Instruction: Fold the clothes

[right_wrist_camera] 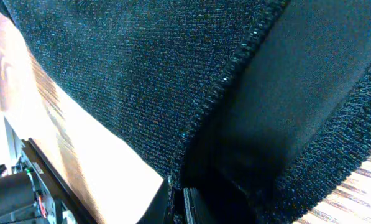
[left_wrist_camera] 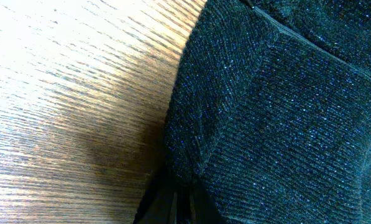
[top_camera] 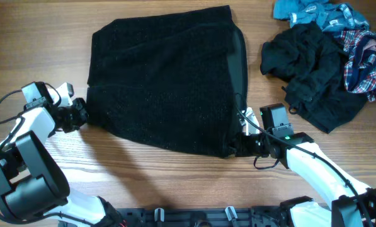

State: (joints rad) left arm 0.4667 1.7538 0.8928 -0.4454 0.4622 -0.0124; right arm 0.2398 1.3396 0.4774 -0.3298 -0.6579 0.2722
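On a wooden table (top_camera: pixel 175 180) we see the black textured garment (top_camera: pixel 169 82) spread flat at centre, with a heap of other clothes (top_camera: pixel 329 57), black, teal and plaid, at the far right. Both arms reach in low from the near edge. The left gripper (top_camera: pixel 82 115) pinches the garment's left edge, and the right gripper (top_camera: pixel 243 144) is clamped on its near right corner.

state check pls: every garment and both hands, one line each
large black textured knit garment: spread flat on the wooden table, both near corners gripped
left hand: shut on its near-left corner
right hand: shut on its near-right corner
crumpled black garment: unfolded heap, far right
teal-blue garment: crumpled, unfolded
red-blue plaid garment: crumpled, unfolded
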